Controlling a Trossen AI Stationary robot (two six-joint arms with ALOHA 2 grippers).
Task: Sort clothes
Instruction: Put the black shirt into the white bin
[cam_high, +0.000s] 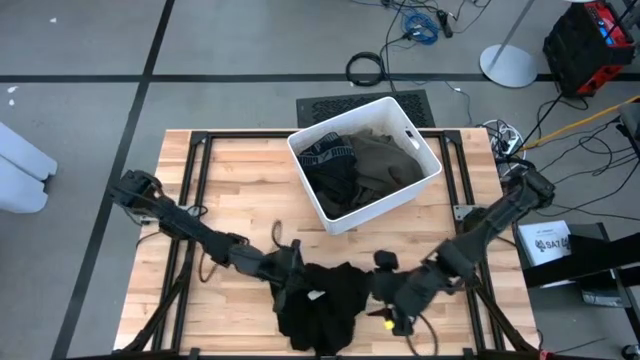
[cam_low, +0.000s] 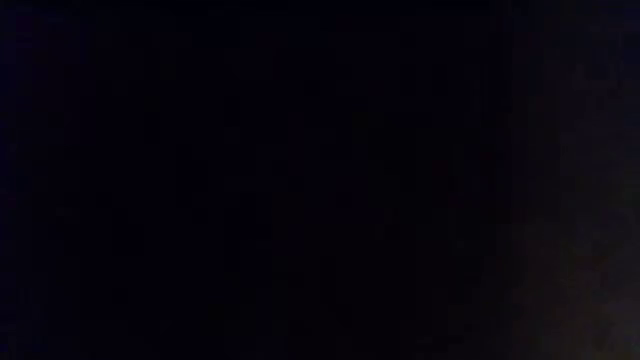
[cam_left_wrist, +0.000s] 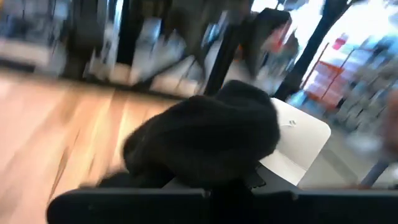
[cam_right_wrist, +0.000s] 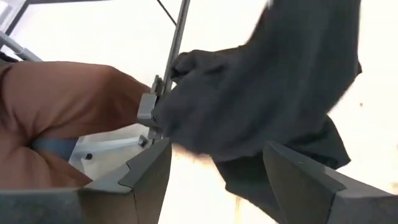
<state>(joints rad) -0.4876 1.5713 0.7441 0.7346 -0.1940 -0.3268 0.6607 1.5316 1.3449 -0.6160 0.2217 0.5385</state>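
Observation:
A black garment (cam_high: 320, 305) hangs bunched over the table's near middle. My left gripper (cam_high: 292, 268) reaches in from the left and is shut on the garment's far left part. My right gripper (cam_high: 380, 295) stands open at the garment's right side. In the right wrist view its two fingers (cam_right_wrist: 149, 168) stand wide apart with the black cloth (cam_right_wrist: 261, 93) hanging just beyond them. Whether they touch the cloth I cannot tell. More clothes, one dark olive-green (cam_high: 385, 165) and one black (cam_high: 330, 165), lie in the white bin (cam_high: 425, 180). The low view is dark. My left gripper holds the black garment by a bunched part at its far left (cam_high: 300, 278), coming in roughly level from the table's left. The cloth heaps up in front of the fingers (cam_left_wrist: 205, 137) and hides the place of contact. The garment's near part (cam_high: 315, 335) hangs over the table.
The white bin stands tilted at the table's far middle. Bare wood (cam_high: 230, 170) lies to the bin's left and along the near left. A small yellow thing (cam_high: 385, 323) shows under my right gripper. A brown shape (cam_right_wrist: 62, 106) fills the left part of the right wrist view.

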